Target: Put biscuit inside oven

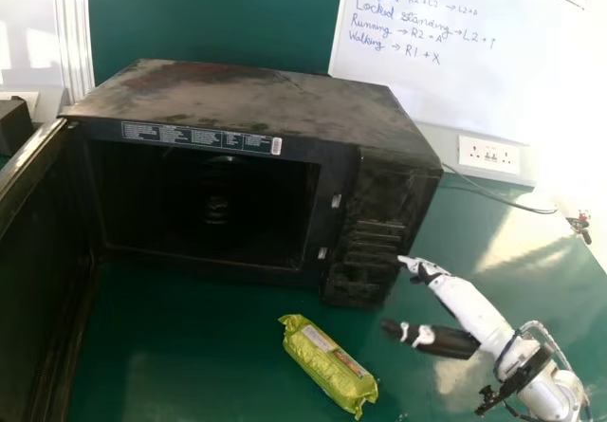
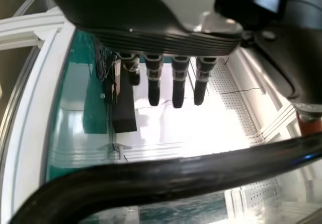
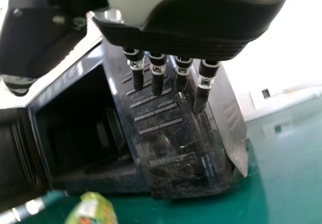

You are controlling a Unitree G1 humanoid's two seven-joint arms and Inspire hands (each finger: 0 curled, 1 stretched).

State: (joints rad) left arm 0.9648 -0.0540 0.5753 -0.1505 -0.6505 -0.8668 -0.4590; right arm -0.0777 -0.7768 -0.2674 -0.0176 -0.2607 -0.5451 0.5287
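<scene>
Left wrist view: the robot's left hand, black and pale grey [image 2: 166, 40], hangs with its fingers straight and nothing in them. In the head view, at the left edge, the black oven door [image 1: 33, 251] stands swung wide. Next comes the boxy black oven [image 1: 256, 100] with its scuffed top, its dark chamber [image 1: 209, 204] facing the robot. In front of the oven, toward its control-panel side, the long yellow-green biscuit packet in crinkled plastic film [image 1: 327, 363] lies slantwise on the green tabletop [image 1: 190, 346], outside the chamber. I'd judge it light, fairly stiff along its length where the biscuits stack, and brittle inside, so a hard squeeze could crack them. The crimped tail at its left end is only thin film and would likely fold or slip; the rounded middle looks the best hold, thumb on one long side and fingers on the other, light but sure, since the shiny wrapper may slide. The right tail is no better a grip than the left. Farther right, the robot's white-and-black right hand [image 1: 429, 272] is beside the control panel, fingers extended and thumb spread well away, holding nothing; it would need to come down and inward to straddle the packet.
</scene>
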